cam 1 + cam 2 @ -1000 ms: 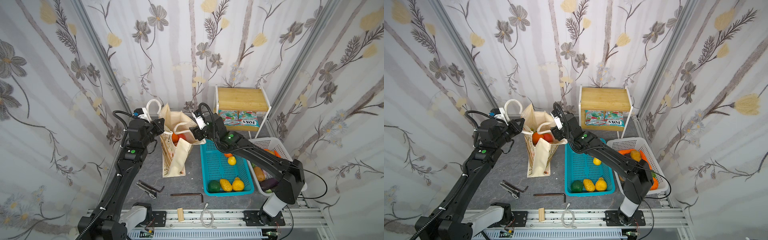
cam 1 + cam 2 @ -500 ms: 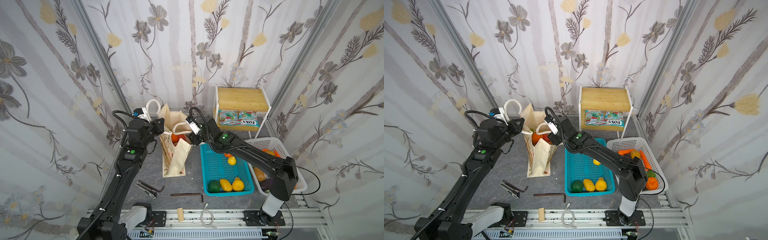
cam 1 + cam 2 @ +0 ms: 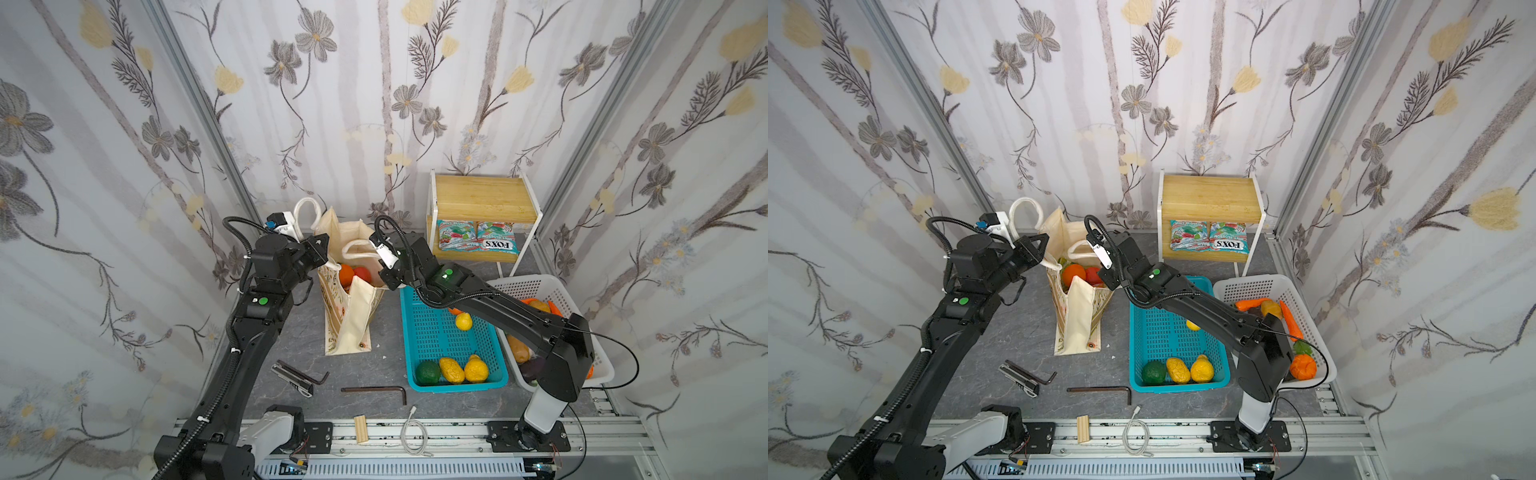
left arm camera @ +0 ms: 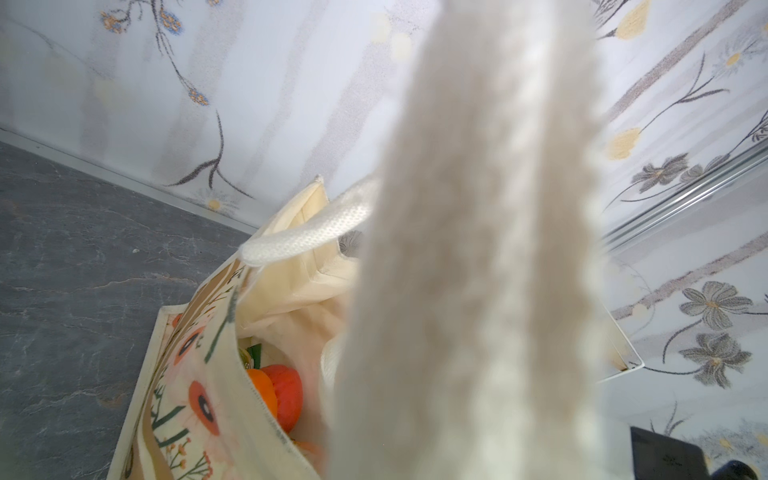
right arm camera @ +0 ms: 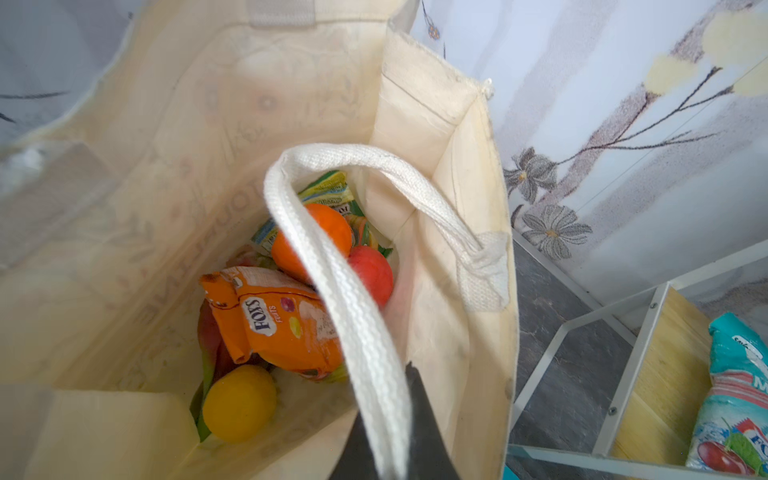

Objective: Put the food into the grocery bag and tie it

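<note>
Left gripper (image 3: 324, 251), right gripper (image 3: 384, 281) each clamped on a rope handle (image 5: 332, 266); teal basket (image 3: 457, 383) beside bag (image 3: 357, 320).

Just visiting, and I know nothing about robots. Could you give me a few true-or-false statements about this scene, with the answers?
1. The grocery bag stands upright on the table. True.
2. The right gripper is open and holds nothing. False: it is shut on a bag handle.
3. The teal basket is empty. False: fruit lies in it.
4. An orange snack packet lies inside the bag. True.
</note>
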You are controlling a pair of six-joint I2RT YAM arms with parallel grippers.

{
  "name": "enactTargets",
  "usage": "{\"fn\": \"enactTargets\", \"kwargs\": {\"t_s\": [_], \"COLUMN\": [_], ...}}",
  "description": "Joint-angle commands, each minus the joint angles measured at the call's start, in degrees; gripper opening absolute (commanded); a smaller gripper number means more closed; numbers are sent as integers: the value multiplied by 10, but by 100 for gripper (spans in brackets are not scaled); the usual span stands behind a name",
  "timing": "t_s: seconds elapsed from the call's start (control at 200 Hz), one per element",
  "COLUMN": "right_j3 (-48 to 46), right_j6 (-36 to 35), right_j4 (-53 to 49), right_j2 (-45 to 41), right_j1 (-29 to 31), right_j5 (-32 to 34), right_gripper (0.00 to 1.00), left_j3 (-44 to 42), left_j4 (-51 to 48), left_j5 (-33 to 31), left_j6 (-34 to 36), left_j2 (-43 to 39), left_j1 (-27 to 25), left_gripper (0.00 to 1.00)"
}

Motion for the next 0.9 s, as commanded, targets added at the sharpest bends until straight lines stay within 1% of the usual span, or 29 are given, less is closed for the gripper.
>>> {"fn": "enactTargets", "kwargs": {"t_s": [0.0,0.07,0.115,0.21,0.245,0.26,0.305,0.35,0.4,0.435,0.46,0.48,0.485,0.495,0.605,0.68,0.75,0.894], "right_j3": [-22,-59,-83,-106,-106,-106,-103,-103,-105,-104,-104,-104,-104,-105,-115,-115,-115,-112], "right_j6": [39,64,82,121,124,124,122,122,126,130,132,134,134,135,141,142,139,136], "right_j4": [125,196,239,293,299,301,305,311,321,326,327,328,328,329,341,338,336,330], "right_j2": [-31,-55,-67,-68,-62,-58,-49,-39,-31,-25,-21,-19,-18,-17,-14,-13,-13,-11], "right_j1": [0,-4,-7,-22,-24,-24,-23,-23,-23,-23,-23,-23,-23,-23,-23,-23,-23,-23], "right_j5": [-34,-61,-76,-130,-135,-136,-142,-149,-155,-159,-160,-161,-161,-162,-164,-161,-158,-155], "right_gripper": [0,0,0,0,0,0,0,0,0,0,0,0,0,0,0,0,0,0], "left_j3": [35,55,67,90,92,109,123,135,147,155,160,162,162,162,154,151,152,155], "left_j4": [-44,-76,-87,-98,-102,-104,-108,-112,-120,-129,-136,-140,-141,-142,-148,-148,-149,-150], "left_j5": [11,-3,-8,10,15,15,7,1,-1,-4,-11,-18,-21,-26,-114,-151,-165,-161], "left_j6": [36,56,65,69,70,70,73,77,81,85,90,94,95,97,113,126,130,127], "left_j2": [22,35,40,54,59,62,67,70,73,74,74,72,72,71,44,23,12,3], "left_j1": [-3,-13,-22,-36,-41,-45,-56,-66,-74,-77,-78,-79,-79,-79,-78,-76,-70,-49], "left_gripper": [17,18,20,31,35,37,43,53,60,69,78,95,98,99,100,100,100,100]}}
